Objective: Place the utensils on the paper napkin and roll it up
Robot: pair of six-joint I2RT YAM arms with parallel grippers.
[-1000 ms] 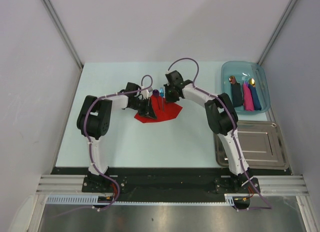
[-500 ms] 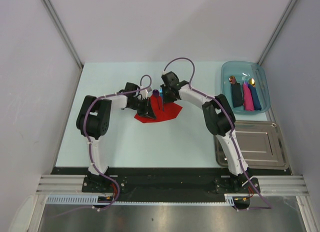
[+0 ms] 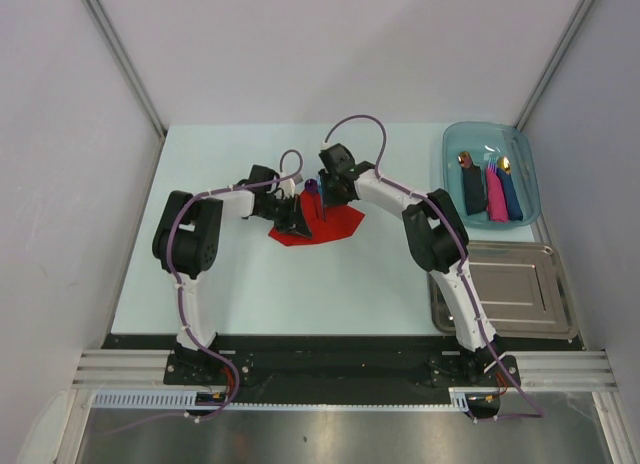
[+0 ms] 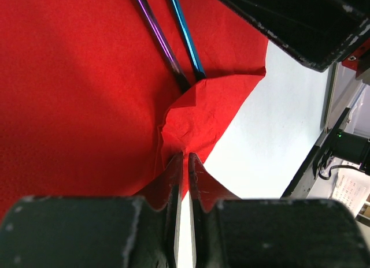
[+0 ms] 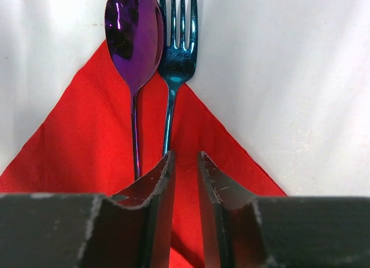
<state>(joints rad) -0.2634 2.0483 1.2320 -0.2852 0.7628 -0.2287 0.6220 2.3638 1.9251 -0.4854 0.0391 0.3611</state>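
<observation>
Red paper napkin (image 3: 342,227) lies flat on the desk (image 3: 220,274), mid-desk and a bit toward the far side, with both arms bent in over it. We see the two utensils (image 4: 184,31) on it side by side, close together: purple spoon (image 5: 132,34) on the left, blue fork (image 5: 179,45) on the right. Their heads point far and stick out past the napkin's far corner onto bare desk. The handles run back over the red paper. In the left wrist view the handle ends disappear under a crumpled flap of napkin.

Left fingers (image 4: 173,187) are clenched almost together at the napkin's edge, right beside that flap, with a raised fold of red paper at their tips. We read this as grasping the napkin, though the fingers partly hide the pinch itself.

Right fingers (image 5: 153,193) are released, parted a little, low over the napkin just near of the utensil heads. Red paper shows through the gap and nothing sits between them. The fork handle runs in behind one fingertip; we cannot tell if they touch.

In the top view the arms hide most of the utensils; only the purple spoon head and a thin sliver of the blue fork show.

Far right on the desk is a clear blue tub (image 3: 452,149) holding a black roll (image 3: 472,191), a pink roll (image 3: 495,196) and a dark blue roll (image 3: 511,194) side by side. Copper spoon heads (image 3: 463,160) poke from the black and blue ones. Just near of the tub is a metal tray (image 3: 500,294).
</observation>
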